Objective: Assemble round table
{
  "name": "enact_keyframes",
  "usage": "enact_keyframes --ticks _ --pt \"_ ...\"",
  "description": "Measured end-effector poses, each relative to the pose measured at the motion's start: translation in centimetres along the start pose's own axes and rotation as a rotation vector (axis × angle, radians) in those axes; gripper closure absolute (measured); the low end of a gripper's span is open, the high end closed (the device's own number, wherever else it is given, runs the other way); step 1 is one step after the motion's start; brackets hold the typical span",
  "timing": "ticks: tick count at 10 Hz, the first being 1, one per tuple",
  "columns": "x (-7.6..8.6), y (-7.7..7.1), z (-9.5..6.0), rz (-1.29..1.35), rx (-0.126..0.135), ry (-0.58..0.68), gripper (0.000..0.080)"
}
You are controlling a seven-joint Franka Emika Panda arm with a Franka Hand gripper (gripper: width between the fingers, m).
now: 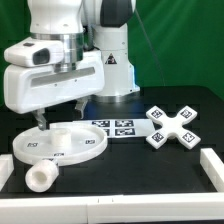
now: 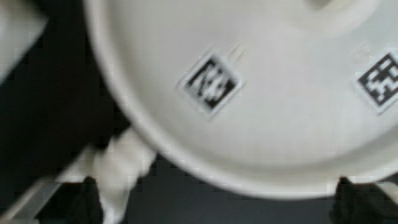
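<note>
The end effector [image 1: 58, 114] hangs spread wide and empty just above the round disc [image 1: 60, 143], with the cylinder leg [image 1: 43, 176] near it and the cross-shaped base [image 1: 172, 126] well apart on the bench [image 1: 150, 172].

Black table [image 1: 140, 165], white rail [image 1: 214, 166] at the exterior view's right edge. Round disc [image 1: 62, 146]: flat, tags up, near the front edge, toward the exterior view's left. Short cylinder leg [image 1: 40, 177]: on its side, just beside the disc's front rim. Cross-shaped base [image 1: 172, 125]: toward the right edge, well apart. Marker board [image 1: 112, 128]: centre. Gripper [image 1: 58, 112]: jaws spread, over the disc, holding nothing.
</note>
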State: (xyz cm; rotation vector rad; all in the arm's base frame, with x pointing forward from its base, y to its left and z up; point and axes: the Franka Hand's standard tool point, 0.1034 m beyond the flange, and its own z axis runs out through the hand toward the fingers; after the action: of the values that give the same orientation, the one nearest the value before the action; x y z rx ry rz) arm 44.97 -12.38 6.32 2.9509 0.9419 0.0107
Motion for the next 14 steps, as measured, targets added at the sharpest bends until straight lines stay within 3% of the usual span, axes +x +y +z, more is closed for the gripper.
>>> enact_keyframes --ticks 1,2,5,8,11,12,13,14 --pt "-1.4 -0.2 0.8 0.099 0.006 0.016 0.0151" --pt "-1.9 -0.1 1.0 0.194 0.023 0.025 0.0151" --pt "-1.9 -0.3 1.3 0.191 0.027 0.023 0.0151" --pt "-3.6 -1.3 5.0 0.197 0.028 0.007 0.0151" --pt "-3.8 -1.6 5.7 0.188 0.031 0.002 0.0151" --pt "-3.8 -1.6 5.8 0.188 0.032 0.001 0.0278" --pt "-3.9 -1.6 5.8 0.188 0.032 0.001 0.0278" --pt "-3.8 -1.6 5.8 0.188 0.032 0.001 0.0398"
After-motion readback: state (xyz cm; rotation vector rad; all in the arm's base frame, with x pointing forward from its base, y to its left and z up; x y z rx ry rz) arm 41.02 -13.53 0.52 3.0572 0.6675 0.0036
